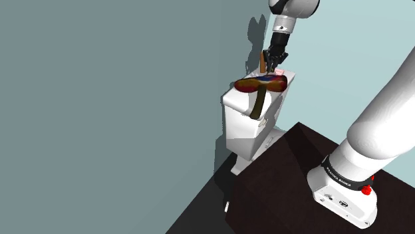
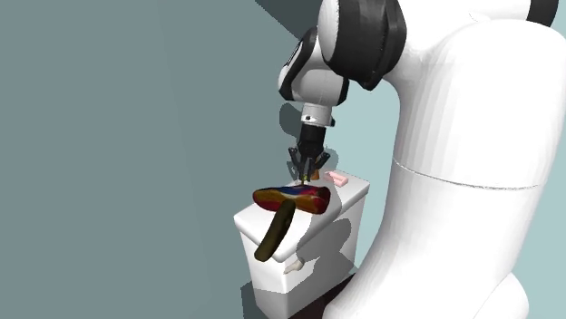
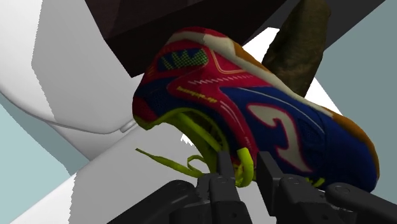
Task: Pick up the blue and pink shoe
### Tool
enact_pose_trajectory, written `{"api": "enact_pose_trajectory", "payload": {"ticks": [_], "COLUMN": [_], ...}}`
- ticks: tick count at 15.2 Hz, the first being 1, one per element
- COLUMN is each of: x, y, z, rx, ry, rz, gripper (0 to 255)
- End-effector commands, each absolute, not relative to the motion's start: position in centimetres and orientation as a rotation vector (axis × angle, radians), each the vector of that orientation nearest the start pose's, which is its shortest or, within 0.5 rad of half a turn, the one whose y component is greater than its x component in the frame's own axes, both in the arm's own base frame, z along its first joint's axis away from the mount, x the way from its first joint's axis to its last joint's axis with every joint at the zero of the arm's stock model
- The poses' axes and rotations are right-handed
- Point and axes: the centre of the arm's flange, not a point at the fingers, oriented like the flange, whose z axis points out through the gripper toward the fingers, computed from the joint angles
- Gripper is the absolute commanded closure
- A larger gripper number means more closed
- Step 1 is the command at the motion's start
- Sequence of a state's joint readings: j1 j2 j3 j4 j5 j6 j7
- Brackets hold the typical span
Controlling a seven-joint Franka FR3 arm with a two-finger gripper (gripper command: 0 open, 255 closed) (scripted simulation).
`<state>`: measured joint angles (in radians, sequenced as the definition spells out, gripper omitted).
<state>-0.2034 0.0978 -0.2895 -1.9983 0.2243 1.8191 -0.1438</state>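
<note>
The blue and pink shoe [image 1: 256, 84] [image 2: 292, 197] lies on its side on top of a white toilet tank [image 1: 245, 127] [image 2: 272, 267]. Up close the shoe [image 3: 254, 102] shows white trim, a tan sole and yellow-green laces. My black gripper [image 1: 274, 68] [image 2: 306, 173] comes straight down onto its upper edge. In the wrist view the gripper [image 3: 245, 173] has its fingers [image 3: 222, 170] drawn close on the yellow-green lace loop at the shoe's opening. The shoe appears to rest on the tank lid.
An olive-brown long object [image 1: 258, 105] [image 2: 275, 234] [image 3: 299, 44] hangs from under the shoe over the tank's front. A small pink block [image 1: 280, 70] [image 2: 337, 178] lies on the lid behind the gripper. Grey-blue walls stand close behind. The dark stand [image 1: 286, 193] is at lower right.
</note>
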Motion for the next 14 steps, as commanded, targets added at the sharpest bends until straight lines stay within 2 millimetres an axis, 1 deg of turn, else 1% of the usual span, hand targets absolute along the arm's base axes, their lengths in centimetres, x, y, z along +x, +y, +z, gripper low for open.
{"api": "enact_pose_trajectory", "payload": {"ticks": [1, 12, 14], "x": [48.8, 48.8, 48.8], "y": [-23.9, -23.9, -23.9], "z": [40.5, 46.3, 46.4], "rx": [-2.803, -2.803, -2.803], "ry": [0.622, 0.622, 0.622], "rz": [0.289, 0.289, 0.289], "gripper": [255, 255, 255]}}
